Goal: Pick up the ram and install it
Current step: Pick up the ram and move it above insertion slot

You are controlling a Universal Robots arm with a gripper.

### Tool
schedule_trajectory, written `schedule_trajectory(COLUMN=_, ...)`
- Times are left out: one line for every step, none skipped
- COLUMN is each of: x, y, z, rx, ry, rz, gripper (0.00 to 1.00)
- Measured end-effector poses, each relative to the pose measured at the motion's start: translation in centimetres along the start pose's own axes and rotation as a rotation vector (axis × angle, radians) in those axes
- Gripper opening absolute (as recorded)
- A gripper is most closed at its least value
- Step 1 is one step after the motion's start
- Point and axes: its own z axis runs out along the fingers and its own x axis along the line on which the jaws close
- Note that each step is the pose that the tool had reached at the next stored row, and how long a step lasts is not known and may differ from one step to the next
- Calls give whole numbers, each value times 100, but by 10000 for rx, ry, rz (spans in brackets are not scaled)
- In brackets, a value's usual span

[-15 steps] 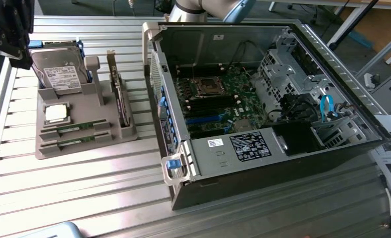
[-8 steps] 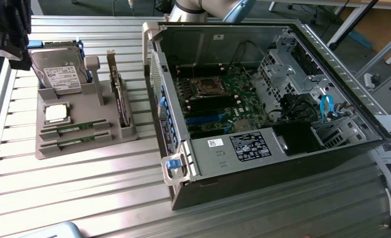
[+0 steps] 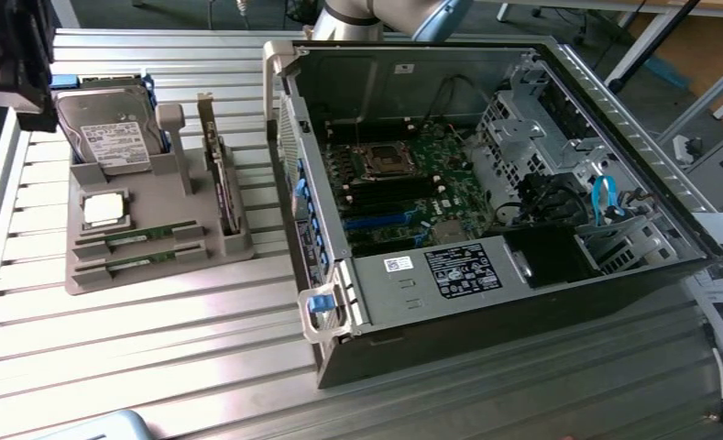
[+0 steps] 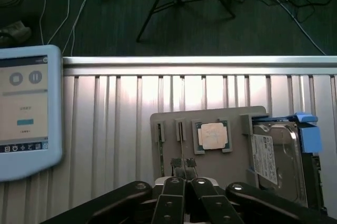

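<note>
Now hand [image 4: 184, 165] closed, empty, pointing down over tray [image 4: 229, 167], fingertips high above ram [image 4: 160, 155].

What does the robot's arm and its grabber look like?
The arm is a smooth silver-grey tube with a light blue cap at its joint. The gripper is black, built of jointed bars with round silver pins.

On the ribbed metal worktop [image 3: 153, 348], an open computer case [image 3: 484, 302] lies to the exterior view's right of a grey tray [image 3: 221, 254] holding a hard drive [image 3: 111, 133], a processor chip [image 3: 102, 209] and two ram sticks [image 3: 135, 239].
</note>
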Motion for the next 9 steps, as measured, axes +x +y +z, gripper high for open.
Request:
schedule_trajectory(x=0, y=0, z=0, rx=2, ry=14, rz=-90, gripper=11)
schedule_trajectory(x=0, y=0, z=0, rx=3, ry=27, rz=-159, gripper=11)
schedule_trajectory(x=0, y=0, z=-1, rx=5, ry=34, rz=-204, gripper=11)
schedule_trajectory(x=0, y=0, z=-1, rx=23, ry=39, rz=-230, gripper=11)
schedule_trajectory(x=-1, y=2, z=-1, rx=75, ry=41, rz=-246, gripper=11)
schedule_trajectory(x=-1, y=2, z=-1, rx=146, ry=45, rz=-266, gripper=11)
schedule_trajectory(x=0, y=3, z=0, rx=206, ry=47, rz=-285, gripper=11)
schedule_trajectory(x=0, y=4, z=1, rx=269, ry=47, rz=-305, gripper=11)
schedule_trajectory(x=0, y=5, z=0, rx=324, ry=50, rz=-324, gripper=11)
